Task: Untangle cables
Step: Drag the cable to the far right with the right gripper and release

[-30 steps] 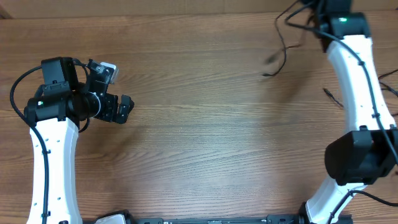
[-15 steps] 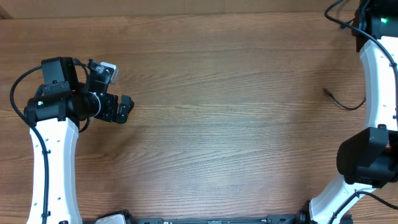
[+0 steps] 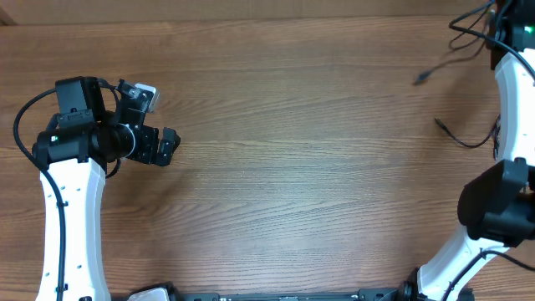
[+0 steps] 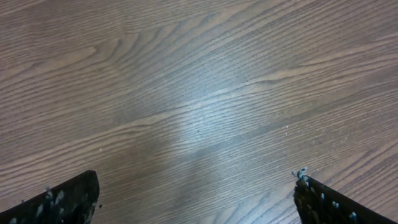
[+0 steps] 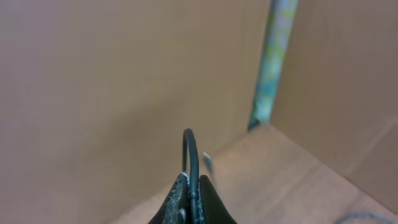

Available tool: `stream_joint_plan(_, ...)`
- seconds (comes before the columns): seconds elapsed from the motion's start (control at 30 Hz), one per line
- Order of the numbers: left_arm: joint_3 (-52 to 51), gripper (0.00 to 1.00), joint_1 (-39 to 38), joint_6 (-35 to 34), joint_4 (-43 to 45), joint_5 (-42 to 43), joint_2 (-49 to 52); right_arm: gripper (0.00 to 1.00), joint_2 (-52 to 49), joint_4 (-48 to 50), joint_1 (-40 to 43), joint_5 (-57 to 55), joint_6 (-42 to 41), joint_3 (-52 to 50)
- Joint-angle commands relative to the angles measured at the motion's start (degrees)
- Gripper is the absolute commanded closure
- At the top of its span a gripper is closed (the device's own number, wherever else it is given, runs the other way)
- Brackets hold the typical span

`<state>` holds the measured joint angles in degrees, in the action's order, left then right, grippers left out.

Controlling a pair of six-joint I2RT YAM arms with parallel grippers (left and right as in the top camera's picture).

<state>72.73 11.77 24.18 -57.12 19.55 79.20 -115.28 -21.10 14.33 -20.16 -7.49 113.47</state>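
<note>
Overhead: brown wood-grain table (image 3: 292, 167); cables (image 3: 465, 143) at its far right edge. Left gripper (image 4: 194, 186) jaws wide apart above bare wood. Right gripper (image 5: 191, 190) clamped on cable loop (image 5: 189, 146); tan panels (image 5: 93, 93) behind.

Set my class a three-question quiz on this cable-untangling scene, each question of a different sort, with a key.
1. True or false: the left gripper is shut on a cable.
2. What does the right gripper pinch? A: a thin black cable; B: a white plug; C: nothing.
3. Which arm stands nearer the loose cable lying on the table?
Key: 1 false, it is open and empty; 2 A; 3 the right arm.
</note>
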Motion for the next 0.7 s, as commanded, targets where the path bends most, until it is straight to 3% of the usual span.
stream_joint_plan(0.0,0.15,0.0,0.2,0.68,0.2,0.85,0.26,0.96,-2.58,-1.05,1.62,-0.33,0.24,1.25)
stream_joint_plan(0.67,0.15,0.0,0.2,0.68,0.2,0.85,0.26,0.96,-10.8,-8.85,7.06,-0.37,0.09,1.25)
